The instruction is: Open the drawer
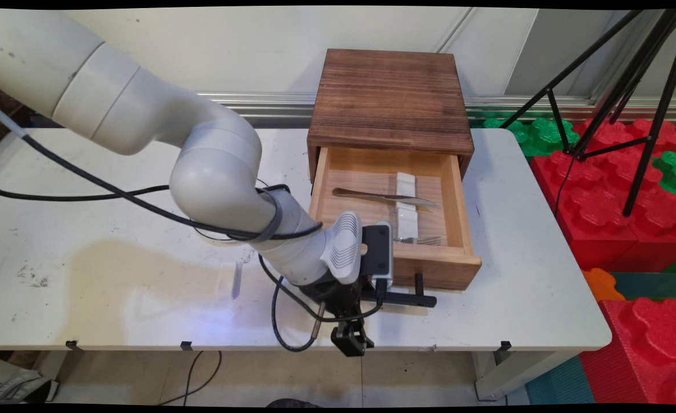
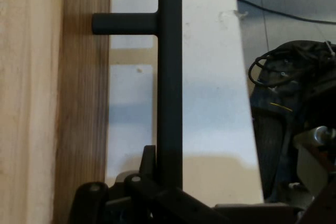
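Drawer (image 1: 392,215) stood pulled well out of the dark wooden box (image 1: 389,103) at the back of the white table (image 1: 114,275), so you could see straight into it: a metal knife (image 1: 384,198) lay across a white rest (image 1: 406,201), with a fork (image 1: 424,240) near the front wall. Your end effector (image 1: 366,295) sat at the drawer's front, low over the table's near edge, right at the black bar handle (image 2: 169,77). From the hand view you saw the bar running up out of the linkage, the fingers (image 2: 148,163) appearing pressed against it, so it looked pinched on the handle, though the contact itself sat at the bottom edge and was partly hidden.
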Robot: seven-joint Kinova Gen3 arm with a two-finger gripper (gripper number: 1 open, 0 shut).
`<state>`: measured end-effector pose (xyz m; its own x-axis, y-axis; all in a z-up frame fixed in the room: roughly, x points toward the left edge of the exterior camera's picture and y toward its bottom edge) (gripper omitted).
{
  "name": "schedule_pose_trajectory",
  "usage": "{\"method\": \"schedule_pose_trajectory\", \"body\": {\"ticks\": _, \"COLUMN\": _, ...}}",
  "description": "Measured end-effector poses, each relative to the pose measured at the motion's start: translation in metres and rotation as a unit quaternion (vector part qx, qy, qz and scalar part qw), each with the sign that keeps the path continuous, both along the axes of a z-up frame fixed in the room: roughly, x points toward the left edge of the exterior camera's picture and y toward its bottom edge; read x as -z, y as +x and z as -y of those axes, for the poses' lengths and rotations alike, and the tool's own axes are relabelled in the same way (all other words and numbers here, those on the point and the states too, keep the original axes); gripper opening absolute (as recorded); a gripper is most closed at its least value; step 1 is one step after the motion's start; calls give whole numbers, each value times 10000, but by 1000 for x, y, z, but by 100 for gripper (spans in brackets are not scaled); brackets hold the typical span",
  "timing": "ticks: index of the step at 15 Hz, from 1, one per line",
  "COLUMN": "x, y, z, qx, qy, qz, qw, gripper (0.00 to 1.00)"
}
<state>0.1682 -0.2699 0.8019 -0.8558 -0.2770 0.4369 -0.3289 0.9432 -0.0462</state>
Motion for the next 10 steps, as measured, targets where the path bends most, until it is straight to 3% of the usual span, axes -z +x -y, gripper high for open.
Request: {"method": "schedule_pose_trajectory", "body": {"ticks": 10, "x": -3, "y": -6, "z": -22, "qx": 54, "qy": 35, "qz": -21, "qw": 10000, "gripper": 100}}
